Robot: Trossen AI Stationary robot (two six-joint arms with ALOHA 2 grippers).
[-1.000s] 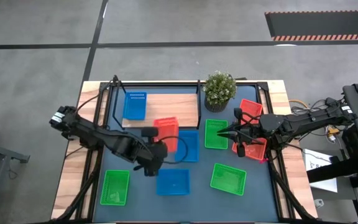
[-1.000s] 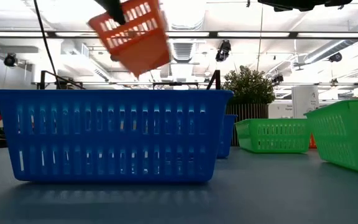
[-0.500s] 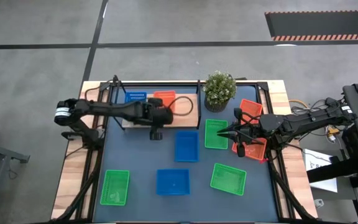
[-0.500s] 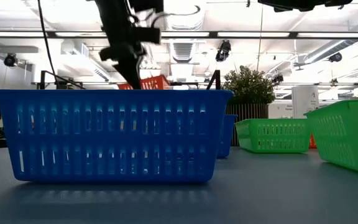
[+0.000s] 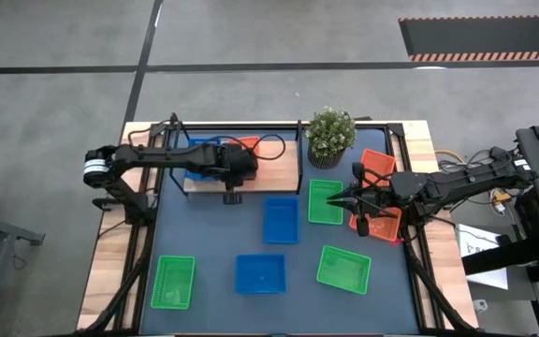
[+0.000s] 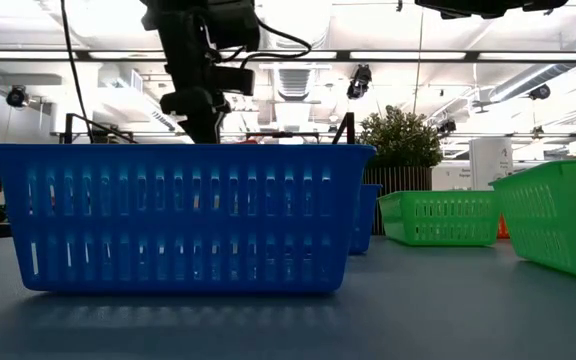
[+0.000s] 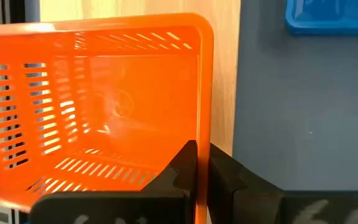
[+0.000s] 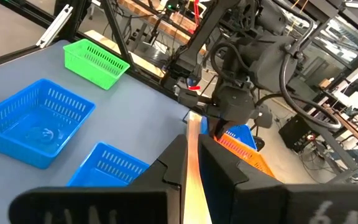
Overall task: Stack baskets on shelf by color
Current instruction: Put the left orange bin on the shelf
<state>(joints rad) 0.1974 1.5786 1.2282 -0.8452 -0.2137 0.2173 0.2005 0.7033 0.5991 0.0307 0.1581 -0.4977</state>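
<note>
Since a second ago the left arm has swung from the middle of the table to the shelf, carrying its orange basket [image 5: 247, 148] with it; half a second ago the basket was already over the shelf [image 5: 279, 168], and it has since dropped lower, so that in the low view it is now hidden behind the near blue basket [image 6: 176, 215]. The left gripper [image 5: 235, 161] is clamped on the orange basket's rim; the left wrist view shows the wall pinched between its fingers [image 7: 185, 168]. The basket sits over the light wooden shelf, just right of the blue basket [image 5: 197, 150] already there, which the arm partly covers. Whether it rests on the board or hangs just above it cannot be told. Its open side faces up. Too little of it shows past the gripper to give its long axis.

The right gripper [image 5: 361, 210] has not moved. It waits at the right of the table, closed on nothing in the air, near a second orange basket [image 5: 383, 223] and a third one [image 5: 375, 164]. Between them and the shelf stands the potted plant [image 5: 330, 134]. The other blue and green baskets lie where they were.
</note>
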